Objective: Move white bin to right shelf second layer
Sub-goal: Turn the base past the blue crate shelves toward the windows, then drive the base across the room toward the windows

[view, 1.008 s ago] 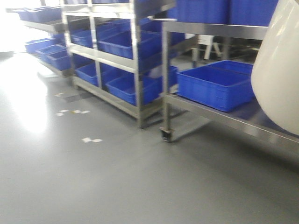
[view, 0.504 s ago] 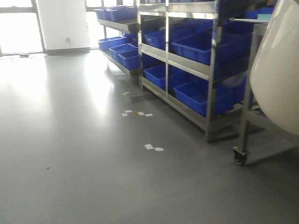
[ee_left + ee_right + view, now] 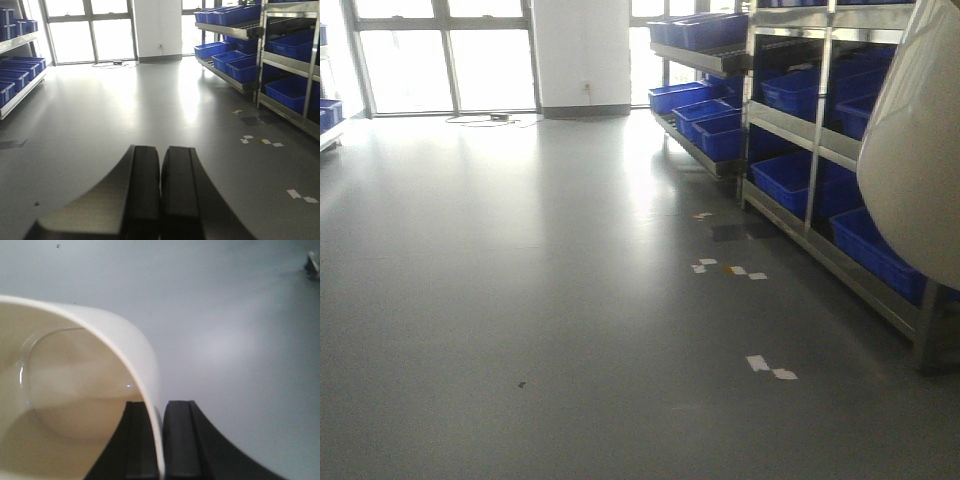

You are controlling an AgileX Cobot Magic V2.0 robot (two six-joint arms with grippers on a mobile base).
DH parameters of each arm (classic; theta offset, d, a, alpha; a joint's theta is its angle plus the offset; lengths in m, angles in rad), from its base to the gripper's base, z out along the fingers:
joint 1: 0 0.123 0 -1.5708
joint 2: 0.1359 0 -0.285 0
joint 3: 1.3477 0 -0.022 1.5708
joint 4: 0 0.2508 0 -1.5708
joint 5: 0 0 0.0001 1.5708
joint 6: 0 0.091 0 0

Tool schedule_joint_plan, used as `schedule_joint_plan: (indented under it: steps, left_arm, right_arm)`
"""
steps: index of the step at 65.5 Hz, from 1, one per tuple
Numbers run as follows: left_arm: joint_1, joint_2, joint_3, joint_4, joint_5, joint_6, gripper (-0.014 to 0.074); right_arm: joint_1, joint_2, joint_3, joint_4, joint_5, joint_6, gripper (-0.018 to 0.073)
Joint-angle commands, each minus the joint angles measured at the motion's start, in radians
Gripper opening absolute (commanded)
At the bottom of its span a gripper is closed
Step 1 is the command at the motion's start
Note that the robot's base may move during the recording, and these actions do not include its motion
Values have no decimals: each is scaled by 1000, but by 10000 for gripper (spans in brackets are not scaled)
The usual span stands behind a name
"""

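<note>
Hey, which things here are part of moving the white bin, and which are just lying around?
Job: white bin; right gripper clamped on its wall.
Lying about: blue crates; floor tape scraps; loose cable; shut left gripper.

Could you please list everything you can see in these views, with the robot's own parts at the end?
white bin: one, cream-white, right edge of the front view, held off the floor
blue crates: more than ten, blue, on the racks at right and at left
steel racks: at least three, grey metal, along the right side and the left wall
tape marks: several, white, on the floor beside the right racks
floor: one, glossy grey, open in the middle
windows: a row, bright, back wall
pillar: one, white, between the windows
cable: one, dark, on the floor below the windows
left gripper: one, black, shut and empty, over the floor
right gripper: one, black, shut on the white bin's wall
</note>
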Motion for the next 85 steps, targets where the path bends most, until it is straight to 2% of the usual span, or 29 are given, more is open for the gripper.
schedule_joint_plan:
  steps: [1,85]
  left_arm:
    - [2,-16,37,-6,-84,-3,85]
    - [2,-16,37,-6,-84,-3,85]
  right_arm:
    - [-5,-9,-29,1,-66,-4,57]
    - [-5,-9,-29,1,-66,-4,57]
